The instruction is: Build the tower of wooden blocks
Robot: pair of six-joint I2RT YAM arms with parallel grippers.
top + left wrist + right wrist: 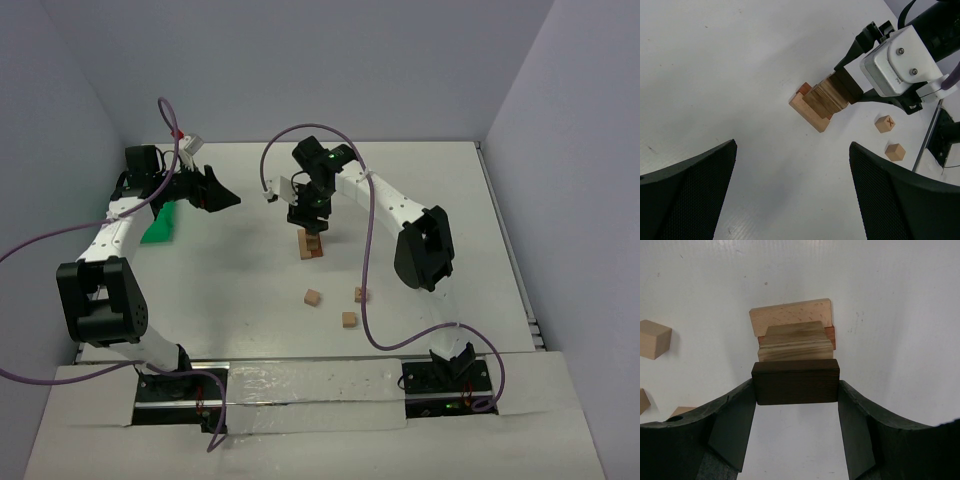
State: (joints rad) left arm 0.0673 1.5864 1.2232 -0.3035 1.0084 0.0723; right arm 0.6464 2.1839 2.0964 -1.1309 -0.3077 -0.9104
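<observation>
The right gripper clasps a dark brown block over the part-built tower at mid-table. The left gripper gapes wide, empty. Three loose cubes lie unstacked nearby.

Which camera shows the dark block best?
Right wrist: the dark block fills the centre, gripped between the fingers. Left wrist shows it sideways over the tower. From the top view, the arm hides it.

The wood blocks and dark block look matt, grained; the table smooth.
</observation>
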